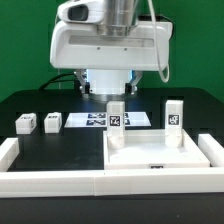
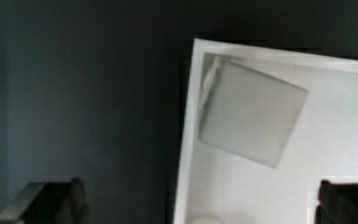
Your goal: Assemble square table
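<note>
The white square tabletop [image 1: 160, 165] lies tray-like at the front, on the exterior view's right. Two tagged white legs stand upright on it, one at its back left corner [image 1: 116, 116] and one at its back right corner [image 1: 175, 114]. Two more small tagged legs [image 1: 25, 123] [image 1: 51, 122] lie on the black table on the exterior view's left. My gripper [image 1: 108, 90] hangs just above and in front of the back left leg. In the wrist view my gripper [image 2: 197, 196] is open, its dark fingers [image 2: 51, 200] far apart over the tabletop's edge [image 2: 327, 110]. Nothing is held.
The marker board [image 1: 92, 120] lies flat behind the tabletop. Long white bars run along the front [image 1: 50, 183], the exterior view's left [image 1: 8, 150] and right [image 1: 212, 150]. The upright back left leg shows on the tabletop in the wrist view.
</note>
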Robot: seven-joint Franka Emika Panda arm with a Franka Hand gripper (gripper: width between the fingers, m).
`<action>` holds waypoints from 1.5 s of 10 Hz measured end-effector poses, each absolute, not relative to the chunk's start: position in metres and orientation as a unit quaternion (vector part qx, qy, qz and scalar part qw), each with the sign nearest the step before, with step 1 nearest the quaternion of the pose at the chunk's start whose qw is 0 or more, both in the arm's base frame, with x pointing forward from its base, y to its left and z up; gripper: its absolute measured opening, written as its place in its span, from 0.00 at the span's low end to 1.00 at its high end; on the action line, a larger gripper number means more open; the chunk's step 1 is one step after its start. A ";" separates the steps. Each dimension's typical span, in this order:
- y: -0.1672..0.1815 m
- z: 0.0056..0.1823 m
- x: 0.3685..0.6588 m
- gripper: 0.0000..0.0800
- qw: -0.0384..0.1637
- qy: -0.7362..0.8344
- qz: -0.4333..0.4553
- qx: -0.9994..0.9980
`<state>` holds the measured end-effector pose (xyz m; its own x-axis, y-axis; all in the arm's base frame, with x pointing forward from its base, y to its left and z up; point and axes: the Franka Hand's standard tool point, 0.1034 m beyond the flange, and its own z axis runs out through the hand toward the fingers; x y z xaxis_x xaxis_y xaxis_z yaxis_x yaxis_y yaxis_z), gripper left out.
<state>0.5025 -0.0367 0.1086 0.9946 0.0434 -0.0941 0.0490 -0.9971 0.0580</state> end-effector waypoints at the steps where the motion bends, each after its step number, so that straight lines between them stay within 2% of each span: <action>1: -0.045 0.104 0.494 0.81 0.026 -0.009 -0.051 0.998; 4: -0.082 0.097 0.481 0.81 0.007 0.003 -0.060 0.998; 6: -0.102 0.100 0.485 0.81 0.002 0.034 -0.058 0.998; 12: -0.106 0.099 0.491 0.81 0.000 0.052 -0.052 0.997; 14: -0.107 0.091 0.481 0.81 0.000 0.055 -0.050 0.997; 15: -0.116 0.084 0.464 0.81 -0.001 0.071 -0.053 0.996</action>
<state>0.4641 -0.1161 0.0840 0.9845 0.1405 -0.1048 0.1404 -0.9901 -0.0086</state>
